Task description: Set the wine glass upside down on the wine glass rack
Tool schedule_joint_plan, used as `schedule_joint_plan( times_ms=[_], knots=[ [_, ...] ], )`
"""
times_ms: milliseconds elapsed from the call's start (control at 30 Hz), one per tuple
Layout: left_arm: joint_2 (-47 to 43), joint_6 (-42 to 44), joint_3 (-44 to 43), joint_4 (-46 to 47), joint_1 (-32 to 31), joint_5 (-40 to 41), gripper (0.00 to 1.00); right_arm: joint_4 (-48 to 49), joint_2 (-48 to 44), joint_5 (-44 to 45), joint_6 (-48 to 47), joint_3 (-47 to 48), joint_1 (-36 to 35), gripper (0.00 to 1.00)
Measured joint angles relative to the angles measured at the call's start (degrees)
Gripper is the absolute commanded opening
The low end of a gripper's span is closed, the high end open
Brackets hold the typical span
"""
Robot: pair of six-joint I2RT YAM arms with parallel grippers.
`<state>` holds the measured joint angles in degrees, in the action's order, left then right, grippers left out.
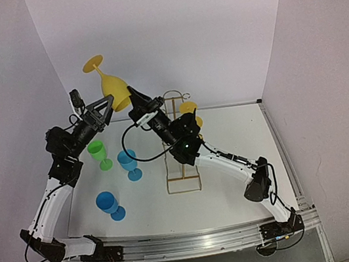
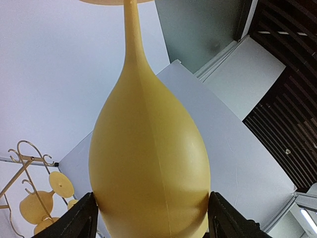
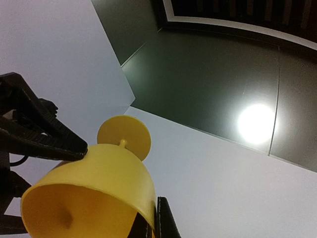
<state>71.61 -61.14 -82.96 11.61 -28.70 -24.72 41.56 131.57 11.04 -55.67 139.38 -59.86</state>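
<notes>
A yellow wine glass [image 1: 114, 87] is held upside down in the air, foot up, left of the rack's top. My left gripper [image 1: 112, 105] is shut on its bowl; in the left wrist view the bowl [image 2: 148, 158] fills the space between both fingers [image 2: 79, 220]. My right gripper [image 1: 135, 101] pinches the rim from the right; in the right wrist view the rim [image 3: 99, 173] sits between its fingertips [image 3: 163, 223]. The gold wire wine glass rack [image 1: 178, 145] stands on the table to the right and also shows in the left wrist view [image 2: 20, 163].
A second yellow glass [image 1: 190, 112] hangs upside down on the rack's right side. A green glass [image 1: 98, 153] and two blue glasses [image 1: 128, 163] [image 1: 110, 205] stand on the white table left of the rack. White walls enclose the back and sides.
</notes>
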Motion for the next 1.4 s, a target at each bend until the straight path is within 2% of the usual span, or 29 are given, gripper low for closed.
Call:
schedule_joint_plan(
  times_ms=[167,300,500,800,933,1133,1400],
  knots=[
    [0.18,0.02,0.29,0.00,0.04,-0.89,0.80,-1.06,0.00,-1.72,-3.61,0.14,-0.02,0.00],
    [0.24,0.02,0.30,-0.02,0.04,-1.17,0.77,-1.18,0.00,-2.29,-5.76,0.14,-0.02,0.00],
    [0.24,-0.36,0.30,-0.11,0.12,-1.08,0.48,-1.17,-0.37,-2.20,-8.60,-0.92,-0.02,0.00],
    [-0.41,-0.34,1.76,-1.31,0.63,-1.06,0.16,-0.54,-2.04,-1.21,-11.19,-5.40,-0.02,0.01],
    [-1.14,0.37,3.15,-2.33,1.49,-1.37,0.01,-1.07,-2.80,-0.78,-11.77,-7.66,-0.06,0.15],
    [-1.69,5.28,5.44,-2.69,2.22,-2.62,0.00,-2.60,-3.45,0.04,-12.36,-10.15,-0.69,0.27],
    [-2.25,12.76,7.40,-2.65,2.30,-4.36,0.00,-4.20,-4.50,-0.62,-13.58,-12.88,-3.13,0.58]
  ],
)
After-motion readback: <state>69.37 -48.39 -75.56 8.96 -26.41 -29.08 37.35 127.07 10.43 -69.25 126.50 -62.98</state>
